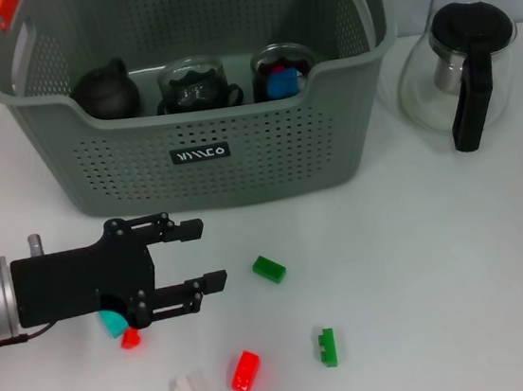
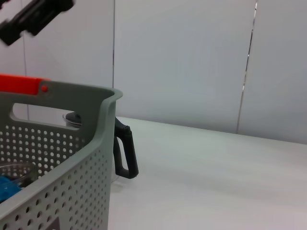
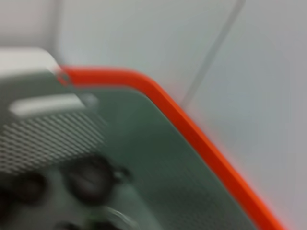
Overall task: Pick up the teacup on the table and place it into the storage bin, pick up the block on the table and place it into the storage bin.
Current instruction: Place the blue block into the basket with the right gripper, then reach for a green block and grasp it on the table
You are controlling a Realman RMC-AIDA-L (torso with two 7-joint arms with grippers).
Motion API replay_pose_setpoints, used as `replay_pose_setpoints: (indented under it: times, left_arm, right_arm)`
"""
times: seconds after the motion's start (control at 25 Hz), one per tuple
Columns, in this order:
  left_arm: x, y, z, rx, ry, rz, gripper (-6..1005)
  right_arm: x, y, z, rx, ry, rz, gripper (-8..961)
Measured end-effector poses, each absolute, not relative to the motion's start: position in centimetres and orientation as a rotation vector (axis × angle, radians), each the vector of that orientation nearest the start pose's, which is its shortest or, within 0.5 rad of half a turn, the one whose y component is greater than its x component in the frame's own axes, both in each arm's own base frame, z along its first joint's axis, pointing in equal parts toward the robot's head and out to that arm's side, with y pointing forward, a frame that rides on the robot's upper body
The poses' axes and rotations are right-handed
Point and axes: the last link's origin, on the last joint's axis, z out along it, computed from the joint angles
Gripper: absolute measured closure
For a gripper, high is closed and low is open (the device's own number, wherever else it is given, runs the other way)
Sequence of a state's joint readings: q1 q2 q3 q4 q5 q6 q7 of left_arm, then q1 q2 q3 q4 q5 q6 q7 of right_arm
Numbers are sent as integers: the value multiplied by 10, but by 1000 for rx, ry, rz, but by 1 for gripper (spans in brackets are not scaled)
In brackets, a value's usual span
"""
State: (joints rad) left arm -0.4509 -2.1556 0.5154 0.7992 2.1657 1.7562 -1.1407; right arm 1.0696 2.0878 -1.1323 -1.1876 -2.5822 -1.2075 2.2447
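Green block (image 1: 269,269) beside open left gripper (image 1: 200,256).

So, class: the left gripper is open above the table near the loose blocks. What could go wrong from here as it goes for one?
1. The left gripper is open over bare table, with the small red block and a teal piece partly hidden under it; it may knock them aside.
2. The green block lies just beyond its fingertips; a short reach could push it away.
3. The storage bin wall rises close behind; a low lift could hit it.
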Motion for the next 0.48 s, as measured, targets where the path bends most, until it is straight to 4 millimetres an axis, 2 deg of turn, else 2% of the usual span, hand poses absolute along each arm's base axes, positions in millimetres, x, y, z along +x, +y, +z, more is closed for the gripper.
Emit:
replay_pose_setpoints:
  times: [0.16,0.28,0.36,0.48]
  left_arm:
    - [-274,288,4,-2781,-329,-683,324]
    - [-274,288,5,-2782,-328,-680,324]
    - [-275,288,5,-2783,-327,-679,324]
    - [-274,288,5,-2784,-325,-678,324]
  right_arm:
    - [12,417,52,-2736,108,183,21]
    - [23,382,69,-2898,46,287,20]
    - [36,366,74,-2983,27,269,20]
    - [58,350,73,-3089,50,141,19]
